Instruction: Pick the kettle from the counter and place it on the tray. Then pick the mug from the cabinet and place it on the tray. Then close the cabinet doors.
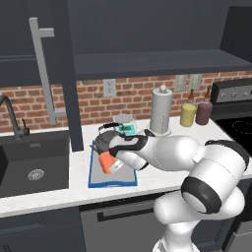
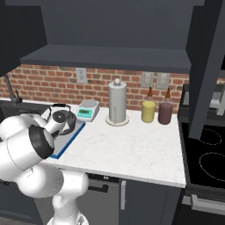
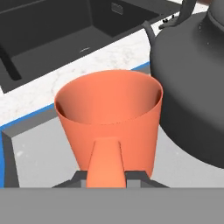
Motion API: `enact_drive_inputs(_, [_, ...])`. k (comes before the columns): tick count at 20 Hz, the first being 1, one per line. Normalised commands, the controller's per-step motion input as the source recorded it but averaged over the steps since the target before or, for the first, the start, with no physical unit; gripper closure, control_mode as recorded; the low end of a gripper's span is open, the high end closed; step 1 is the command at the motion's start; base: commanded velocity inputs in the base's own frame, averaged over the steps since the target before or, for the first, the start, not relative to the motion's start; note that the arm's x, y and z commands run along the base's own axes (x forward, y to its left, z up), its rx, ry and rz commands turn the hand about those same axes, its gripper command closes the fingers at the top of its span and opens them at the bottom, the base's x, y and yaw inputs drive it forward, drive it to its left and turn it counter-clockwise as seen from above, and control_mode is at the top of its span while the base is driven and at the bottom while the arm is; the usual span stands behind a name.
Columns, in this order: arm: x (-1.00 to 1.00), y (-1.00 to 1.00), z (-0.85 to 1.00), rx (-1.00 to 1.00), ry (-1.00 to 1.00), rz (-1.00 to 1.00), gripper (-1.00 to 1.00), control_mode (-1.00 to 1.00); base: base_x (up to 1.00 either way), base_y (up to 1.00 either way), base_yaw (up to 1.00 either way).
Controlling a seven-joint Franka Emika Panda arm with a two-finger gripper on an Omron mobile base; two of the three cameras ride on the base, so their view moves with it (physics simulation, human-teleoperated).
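Note:
The orange mug [image 1: 104, 162] hangs tilted over the front of the grey, blue-rimmed tray [image 1: 114, 184], with my gripper [image 1: 116, 156] shut on its handle. In the hand view the mug [image 3: 109, 109] stands just ahead of my gripper [image 3: 105, 177], its handle pinched between the fingertips; I cannot tell whether its base touches the tray [image 3: 35, 162]. The dark kettle [image 1: 105, 138] sits on the tray's rear half, close beside the mug [image 3: 192, 87]. Both cabinet doors stand open: one at the left [image 1: 69, 74] with its bar handle, the other at the right [image 2: 208, 66]. The cabinet shelf [image 1: 147, 61] is above.
A black sink [image 1: 34, 165] lies left of the tray in the white counter [image 2: 132, 149]. Behind the tray stands a small scale [image 2: 87, 110], then a silver paper-towel cylinder [image 1: 161, 110], a yellow jar [image 1: 188, 114] and a dark red jar [image 1: 204, 112]. A stove [image 2: 206, 154] is at the right.

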Motion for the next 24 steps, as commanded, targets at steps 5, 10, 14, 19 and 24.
enact_drive_inputs(5, [-0.2,-0.02,-0.31,-0.03,0.0,-0.06,1.0,-1.0,0.0,0.0,0.0])
enact_drive_inputs(10, [0.0,-0.16,-0.34,0.0,0.0,-0.06,1.0,-1.0,0.0,0.0,0.0])
enact_drive_inputs(14, [-0.01,-0.26,-0.33,0.0,0.0,-0.01,1.0,-1.0,0.0,0.0,0.0])
enact_drive_inputs(19, [-0.23,-0.06,-0.35,0.0,0.0,-0.01,-1.0,-1.0,0.0,0.0,0.0])
enact_drive_inputs(24, [-0.17,-0.14,-0.11,0.0,0.0,-0.03,-1.0,-1.0,0.0,0.0,0.0])
